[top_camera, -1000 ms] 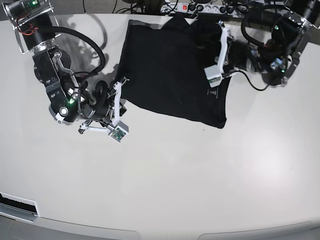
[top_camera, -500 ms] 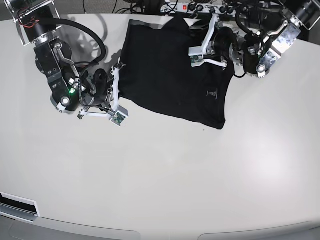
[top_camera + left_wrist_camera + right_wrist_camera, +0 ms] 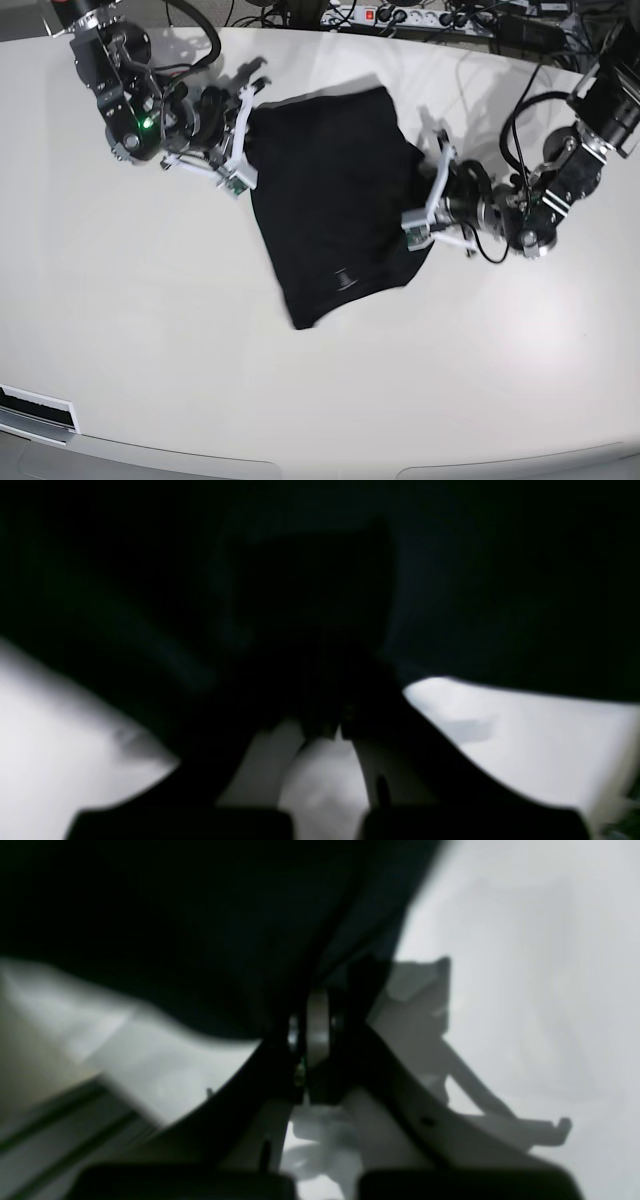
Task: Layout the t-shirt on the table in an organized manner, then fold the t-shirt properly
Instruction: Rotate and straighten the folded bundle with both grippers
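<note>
Base view gives us both jaws pressed together on cloth: the right gripper (image 3: 243, 135) pinches the left-hand edge of the t-shirt (image 3: 335, 200), and the left gripper (image 3: 428, 195) pinches its right-hand edge. In the right wrist view we see the right gripper (image 3: 312, 1032) closed with black fabric (image 3: 190, 925) bunched into the tips, and its shadow falling on the pale table (image 3: 525, 965) beside it. The left wrist view is dark and blurred; we make out the left gripper (image 3: 330, 720) closed under a mass of black cloth (image 3: 450, 580), with bright table (image 3: 525, 740) on either side.

Outward from the jaws, the t-shirt lies on the table (image 3: 300, 400) between the two arms, in the far half, its body running down toward the near side, with a small light mark (image 3: 343, 278) near its lower end. A power strip (image 3: 385, 14) and cables sit past the far edge.
</note>
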`<state>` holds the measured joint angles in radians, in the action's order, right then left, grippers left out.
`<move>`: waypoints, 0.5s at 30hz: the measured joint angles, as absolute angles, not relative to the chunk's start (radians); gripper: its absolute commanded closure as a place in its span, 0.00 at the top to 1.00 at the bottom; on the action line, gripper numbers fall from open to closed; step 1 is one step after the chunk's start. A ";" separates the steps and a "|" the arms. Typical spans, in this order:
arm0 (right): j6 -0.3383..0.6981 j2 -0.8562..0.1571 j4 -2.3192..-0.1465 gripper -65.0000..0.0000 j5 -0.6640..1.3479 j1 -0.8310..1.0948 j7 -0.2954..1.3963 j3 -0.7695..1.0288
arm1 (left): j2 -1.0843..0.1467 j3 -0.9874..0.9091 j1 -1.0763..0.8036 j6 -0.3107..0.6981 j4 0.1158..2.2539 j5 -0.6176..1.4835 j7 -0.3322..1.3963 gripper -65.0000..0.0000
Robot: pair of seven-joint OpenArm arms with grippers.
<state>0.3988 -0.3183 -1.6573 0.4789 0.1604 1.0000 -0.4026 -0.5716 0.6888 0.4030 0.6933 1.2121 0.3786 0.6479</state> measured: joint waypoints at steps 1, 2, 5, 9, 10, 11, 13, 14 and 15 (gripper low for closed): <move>0.399 -0.310 -1.681 0.00 0.464 0.183 1.003 -0.401 | -0.573 0.690 0.427 0.692 1.208 0.379 0.647 0.00; 0.397 -0.296 -1.702 0.00 0.438 0.204 1.005 -0.400 | -0.578 0.692 0.450 0.693 1.208 0.386 0.648 0.00; 0.324 -0.252 -1.739 0.00 0.350 0.237 0.999 -0.401 | -0.577 0.693 0.537 0.693 1.208 0.478 0.731 0.00; 0.199 -0.229 -1.749 0.00 0.210 0.223 0.980 -0.402 | -0.580 0.673 0.649 0.693 1.232 0.710 0.913 0.00; 0.162 -0.229 -1.749 0.00 0.177 0.221 0.981 -0.398 | -0.582 0.658 0.660 0.689 1.236 0.742 0.937 0.00; 0.134 -0.222 -1.749 0.00 0.155 0.224 0.981 -0.396 | -0.585 0.640 0.665 0.689 1.238 0.781 0.952 0.00; 0.072 -0.197 -1.749 0.00 0.091 0.233 0.984 -0.395 | -0.599 0.590 0.657 0.689 1.237 0.858 0.964 0.00; 0.050 -0.180 -1.749 0.00 0.079 0.234 0.982 -0.396 | -0.610 0.559 0.652 0.689 1.237 0.889 0.973 0.00; 0.044 -0.167 -1.749 0.00 0.079 0.235 0.958 -0.397 | -0.619 0.522 0.647 0.689 1.236 0.928 0.989 0.00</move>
<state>0.0437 -0.1669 -1.7493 0.0788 0.2352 0.9577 -0.3969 -0.6193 0.5220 0.6468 0.6891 1.2362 0.9279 0.9890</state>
